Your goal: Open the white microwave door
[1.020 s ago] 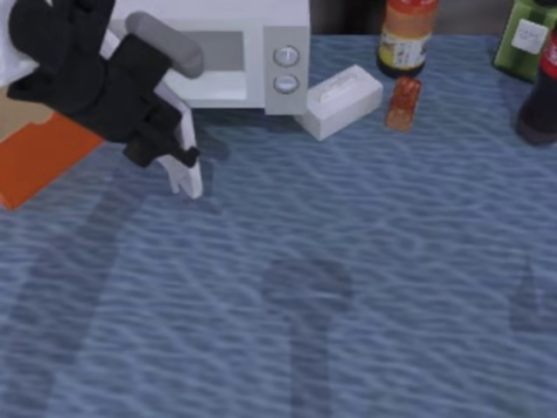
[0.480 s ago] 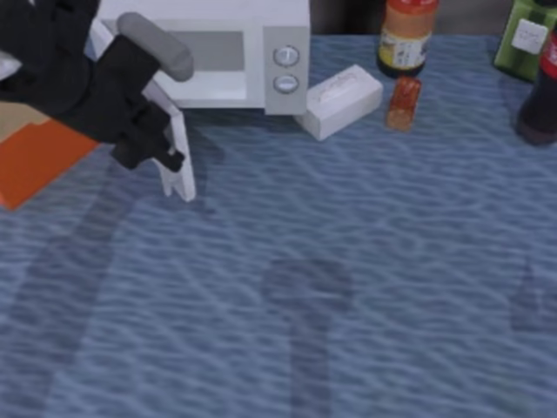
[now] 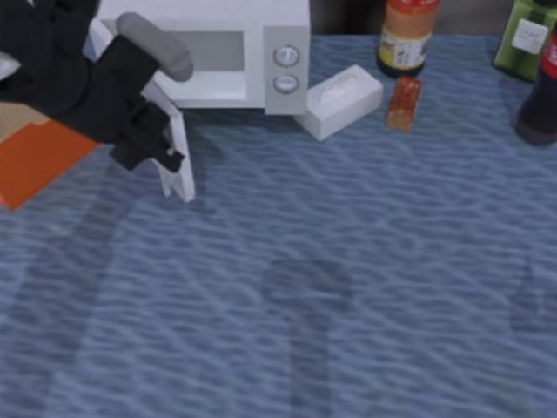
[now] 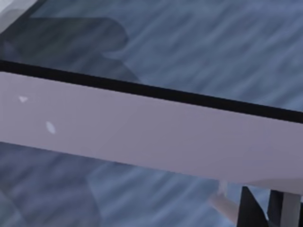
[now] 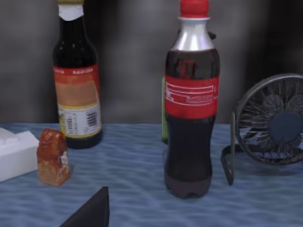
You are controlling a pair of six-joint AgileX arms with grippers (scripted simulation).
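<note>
The left end effector sits at the far left of the surface, clamped on the free edge of the door, which stands swung out from the microwave, its cavity exposed. Right of the microwave lie a white carton, an orange block and bottles. The right end effector is out of the top view; whether it is apart or together I cannot tell

The white microwave is sitting at the table's far left, its two silver knobs facing forward. The door is standing swung wide open, jutting forward from the cavity's left edge.
</note>
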